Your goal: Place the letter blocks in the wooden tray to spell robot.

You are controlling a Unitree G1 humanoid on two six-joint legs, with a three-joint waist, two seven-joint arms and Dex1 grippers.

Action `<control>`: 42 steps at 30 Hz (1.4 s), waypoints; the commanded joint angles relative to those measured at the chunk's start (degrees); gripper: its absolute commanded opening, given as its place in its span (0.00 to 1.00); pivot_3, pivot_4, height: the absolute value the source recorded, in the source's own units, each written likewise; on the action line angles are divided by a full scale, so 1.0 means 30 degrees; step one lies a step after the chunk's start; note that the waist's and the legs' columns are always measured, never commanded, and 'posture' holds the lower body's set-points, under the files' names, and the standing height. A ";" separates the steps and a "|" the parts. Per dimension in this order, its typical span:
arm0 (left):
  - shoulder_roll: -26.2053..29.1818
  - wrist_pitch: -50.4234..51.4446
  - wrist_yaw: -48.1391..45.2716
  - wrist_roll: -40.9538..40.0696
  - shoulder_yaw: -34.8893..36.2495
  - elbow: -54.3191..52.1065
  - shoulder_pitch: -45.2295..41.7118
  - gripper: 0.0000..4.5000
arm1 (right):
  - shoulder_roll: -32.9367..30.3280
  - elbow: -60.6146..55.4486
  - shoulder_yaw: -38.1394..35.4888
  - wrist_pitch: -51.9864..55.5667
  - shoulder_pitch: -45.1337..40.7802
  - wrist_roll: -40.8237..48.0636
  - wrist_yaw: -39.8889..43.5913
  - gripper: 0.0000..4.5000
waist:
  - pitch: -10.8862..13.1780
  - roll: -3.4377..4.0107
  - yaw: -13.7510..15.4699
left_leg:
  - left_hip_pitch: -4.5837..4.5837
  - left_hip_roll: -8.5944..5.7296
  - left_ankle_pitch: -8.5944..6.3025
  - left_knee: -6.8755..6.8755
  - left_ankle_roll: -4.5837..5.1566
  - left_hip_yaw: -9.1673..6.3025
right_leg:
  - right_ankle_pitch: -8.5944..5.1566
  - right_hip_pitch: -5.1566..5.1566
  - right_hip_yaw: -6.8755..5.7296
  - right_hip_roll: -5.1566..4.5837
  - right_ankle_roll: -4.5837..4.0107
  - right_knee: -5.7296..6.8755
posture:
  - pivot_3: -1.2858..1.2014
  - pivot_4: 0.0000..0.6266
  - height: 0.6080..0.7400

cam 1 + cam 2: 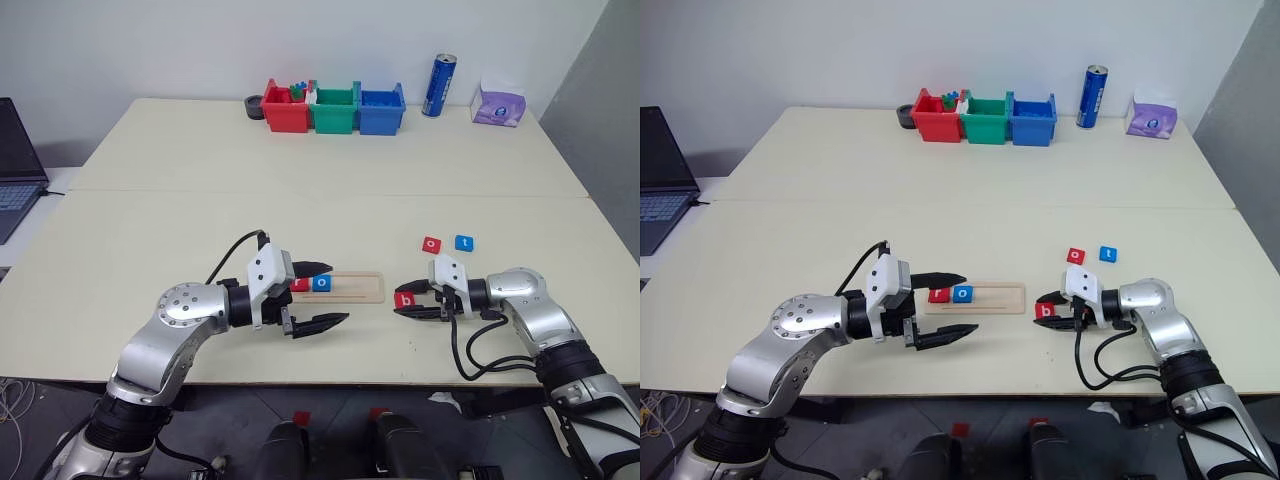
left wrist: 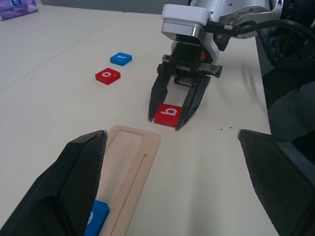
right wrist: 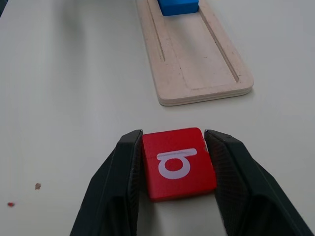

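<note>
Wooden tray (image 1: 345, 286): on the table, holding red r block (image 1: 299, 284) and blue o block (image 1: 321, 283). Just off its empty end: right gripper (image 3: 172, 167) clenched on red b block (image 3: 178, 162). Beyond: red o block (image 1: 431, 243), blue t block (image 1: 464, 242). Left gripper (image 1: 330, 293): jaws spread, empty, at the tray's filled end.

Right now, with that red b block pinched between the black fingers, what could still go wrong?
1. The right tool grips the b block only by its side edges, so it might slip or twist when lifted.
2. The left tool hangs open right beside the tray, so the arms could bump as the b comes over.
3. The tray lies loose on the table; a nudge could shift it and the r and o already in it.
</note>
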 commanded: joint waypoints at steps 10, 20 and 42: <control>0.3894 -0.2454 -0.2980 -0.0174 0.3425 0.3043 0.0431 1.00 | 0.1292 -0.6553 -0.0415 0.6986 -0.1585 0.1286 -0.3067 0.39 | 0.0005 0.0011 -0.0074 | 0.0010 0.0030 -0.0001 -0.0010 0.0000 -0.0008 | -0.0009 -0.0016 -0.0010 0.0032 -0.0009 0.0014 | 0.52 0.24 1.00; 0.5233 -0.3291 -0.3840 -0.0164 0.4983 0.3085 0.2091 1.00 | 0.3690 -0.4586 0.1549 0.5127 -0.2411 -0.0170 -0.4022 0.39 | 0.0007 0.0012 0.0026 | -0.0020 0.0003 -0.0001 -0.0004 0.0000 -0.0004 | -0.0010 -0.0020 -0.0029 -0.0014 -0.0012 -0.0004 | 0.52 0.24 1.00; 0.5090 -0.3514 -0.3950 -0.0058 0.4554 0.2949 0.1581 1.00 | 0.6469 0.1930 0.2334 0.1347 -0.4826 -0.1804 -0.3788 0.39 | 0.0009 0.0014 -0.0043 | -0.0020 0.0021 -0.0002 -0.0009 0.0001 -0.0009 | -0.0006 -0.0030 -0.0033 0.0003 -0.0019 0.0008 | 0.52 0.24 1.00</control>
